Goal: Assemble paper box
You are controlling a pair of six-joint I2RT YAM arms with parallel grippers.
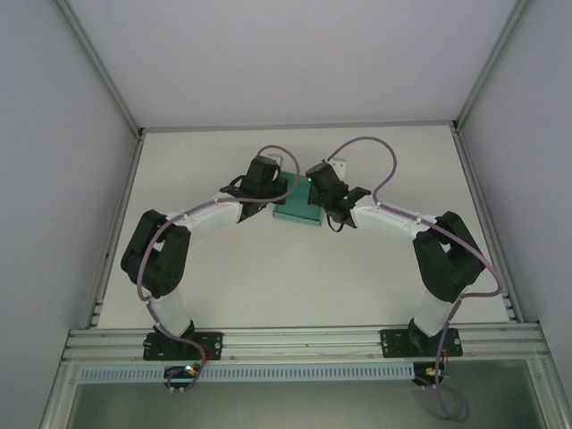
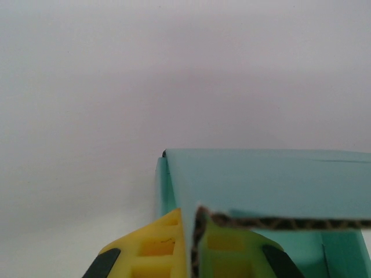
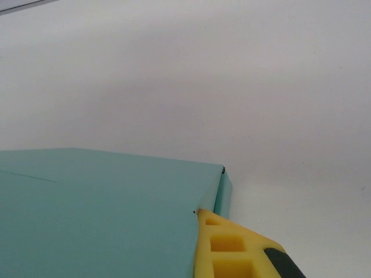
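**While both claws pinch, the box sits between them**

When we look from the left wrist, the left claw [image 2: 194, 249] is clenched. Its two yellow fingers [image 2: 156, 252] squeeze a thin standing side of the paper box [image 2: 261, 185] at the bottom of the frame. From that pinch the teal card runs off to the right edge of the picture.

From the right wrist, the right claw [image 3: 196, 249] shows one yellow finger [image 3: 232, 249] at the bottom, pressed against the edge of a wide teal sheet of the box. The sheet hides the other finger, so we judge that this claw is clenched on the card too. From it the box spreads to the lower left of the frame.

From the top, the box lies on the white table [image 1: 295, 277], just above the middle of the picture. Its long side runs left to right, a little tilted. The left claw is at its upper left corner and the right claw at its upper right corner. So the box lies between them, and neither arm is nearer.

We think the next move turns on this. Each claw holds one end, so they must move together or the card could bend.

The wrist views show us the card edge at the fingers. The top view shows us where the whole box lies, but there the fingertips are too small to tell.
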